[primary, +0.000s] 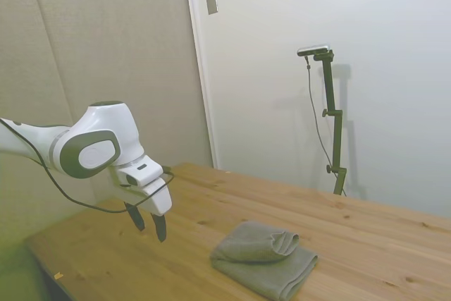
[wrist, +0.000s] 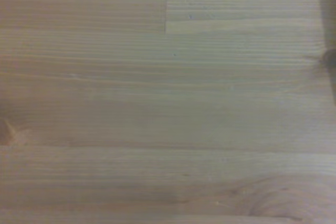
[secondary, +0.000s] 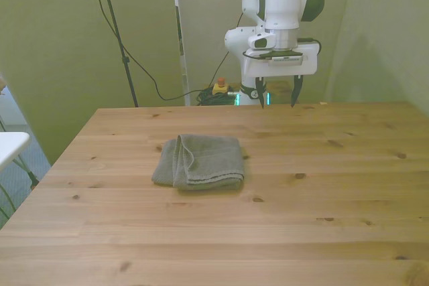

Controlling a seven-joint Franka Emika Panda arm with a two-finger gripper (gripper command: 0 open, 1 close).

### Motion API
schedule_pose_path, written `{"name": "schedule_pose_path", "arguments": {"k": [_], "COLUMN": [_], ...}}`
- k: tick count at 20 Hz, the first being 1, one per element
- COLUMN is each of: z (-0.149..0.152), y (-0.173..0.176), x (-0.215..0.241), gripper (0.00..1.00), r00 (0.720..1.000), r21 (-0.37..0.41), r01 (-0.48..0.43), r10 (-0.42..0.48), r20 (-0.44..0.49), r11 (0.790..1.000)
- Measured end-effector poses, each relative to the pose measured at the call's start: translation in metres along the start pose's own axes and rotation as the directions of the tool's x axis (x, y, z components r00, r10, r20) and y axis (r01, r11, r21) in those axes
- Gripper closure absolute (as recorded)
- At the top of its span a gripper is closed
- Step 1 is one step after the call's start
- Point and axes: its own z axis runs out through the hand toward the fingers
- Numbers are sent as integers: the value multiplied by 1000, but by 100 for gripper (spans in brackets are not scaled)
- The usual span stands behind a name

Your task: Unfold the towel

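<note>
Towel folded near the table's middle, well apart from my gripper, which hovers empty with jaws open over the far edge; I judge approach pending, then pinching an upper layer's edge.

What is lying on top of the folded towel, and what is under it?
Nothing lies on the towel except its own loose upper flap. Under it is the wooden table; the part beneath is covered. The open pincer hangs apart.
</note>
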Motion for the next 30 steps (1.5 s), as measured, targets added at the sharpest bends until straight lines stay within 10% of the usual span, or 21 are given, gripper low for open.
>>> {"name": "schedule_pose_path", "arguments": {"k": [13,30], "z": [2,41], "y": [85,197], "x": [113,262], "gripper": [0,0], "r00": [989,948], "r21": [74,308], "r01": [-146,-261], "r10": [142,182], "r20": [49,262], "r11": [987,915]}}
